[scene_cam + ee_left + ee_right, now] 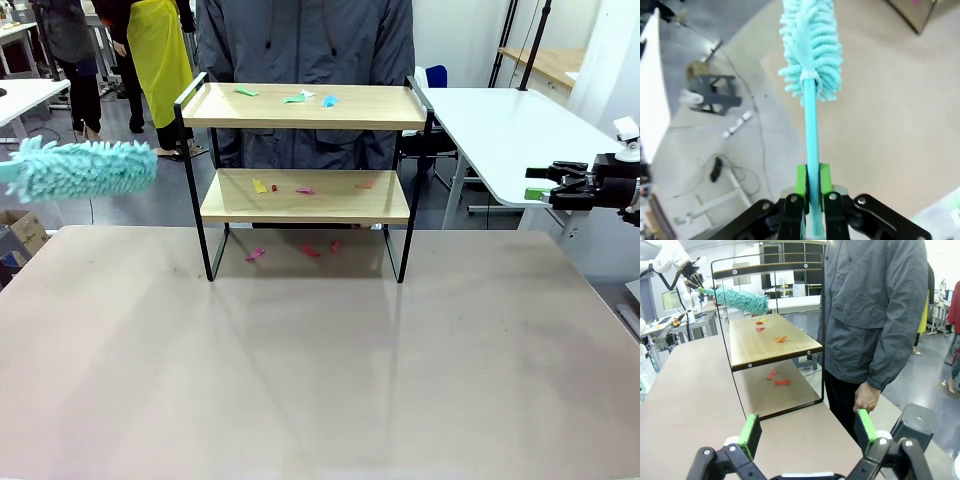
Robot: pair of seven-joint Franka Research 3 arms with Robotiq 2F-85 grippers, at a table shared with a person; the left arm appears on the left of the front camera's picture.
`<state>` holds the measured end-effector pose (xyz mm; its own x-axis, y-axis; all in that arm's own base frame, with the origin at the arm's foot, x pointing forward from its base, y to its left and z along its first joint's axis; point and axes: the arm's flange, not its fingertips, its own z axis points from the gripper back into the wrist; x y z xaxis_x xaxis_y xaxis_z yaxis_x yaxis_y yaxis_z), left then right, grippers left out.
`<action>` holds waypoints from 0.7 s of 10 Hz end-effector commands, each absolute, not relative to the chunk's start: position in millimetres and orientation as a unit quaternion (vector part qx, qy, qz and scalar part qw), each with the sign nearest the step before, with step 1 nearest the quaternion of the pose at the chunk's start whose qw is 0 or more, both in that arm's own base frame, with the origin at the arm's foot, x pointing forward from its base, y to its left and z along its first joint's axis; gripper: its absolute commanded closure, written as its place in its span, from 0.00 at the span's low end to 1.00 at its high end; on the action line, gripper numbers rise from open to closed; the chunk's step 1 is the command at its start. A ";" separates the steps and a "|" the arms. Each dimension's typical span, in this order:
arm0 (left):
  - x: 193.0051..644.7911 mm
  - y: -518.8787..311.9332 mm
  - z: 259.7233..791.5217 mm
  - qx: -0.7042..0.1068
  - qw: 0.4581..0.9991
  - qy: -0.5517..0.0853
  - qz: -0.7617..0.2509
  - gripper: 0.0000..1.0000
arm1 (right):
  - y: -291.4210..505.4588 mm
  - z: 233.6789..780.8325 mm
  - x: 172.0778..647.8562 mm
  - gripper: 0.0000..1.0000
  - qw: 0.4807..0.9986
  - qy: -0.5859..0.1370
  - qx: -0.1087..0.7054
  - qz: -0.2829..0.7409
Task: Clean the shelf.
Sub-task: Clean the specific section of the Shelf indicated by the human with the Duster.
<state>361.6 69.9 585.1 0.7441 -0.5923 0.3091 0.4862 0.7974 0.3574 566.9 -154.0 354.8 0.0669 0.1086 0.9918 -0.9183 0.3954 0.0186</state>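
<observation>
The shelf (pixel 330 205) stood upright at the counter's (pixel 320 380) far side: two light wooden boards, black frame, coloured scraps (pixel 297 98) on both.

This is a robotics lab, not a home. In the front view, plain white tables (pixel 500 130) stand at 2 and 10 o'clock on a grey floor (pixel 165 205) beyond the beige tabletop (pixel 320 370), black stand poles (pixel 537 40) rise at 1 o'clock, and a cardboard box (pixel 22 232) sits at 9 o'clock. The left wrist view shows loose cables (pixel 757 125) trailing over the floor at 9 o'clock. The right wrist view shows a white robot arm (pixel 662 255) at 10 o'clock, what looks like a monitor (pixel 667 299) below it, and dark shelving (pixel 790 250) at 12 o'clock.
</observation>
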 end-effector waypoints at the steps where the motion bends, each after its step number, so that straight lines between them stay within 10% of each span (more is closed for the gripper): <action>1: 331.1 77.8 613.1 0.181 0.883 -0.172 -0.398 0.87 | -152.1 357.1 567.3 0.00 0.629 -0.549 0.369 0.409; 7: 281.3 60.2 645.6 0.080 0.794 -0.064 -0.600 0.87 | -152.1 357.1 567.3 0.00 0.629 -0.549 0.369 0.409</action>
<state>281.3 60.7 635.3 0.3280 -0.9447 0.0011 0.9184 0.3192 0.2340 566.9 -154.0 354.8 0.0668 0.1086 0.9918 -0.9183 0.3954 0.0186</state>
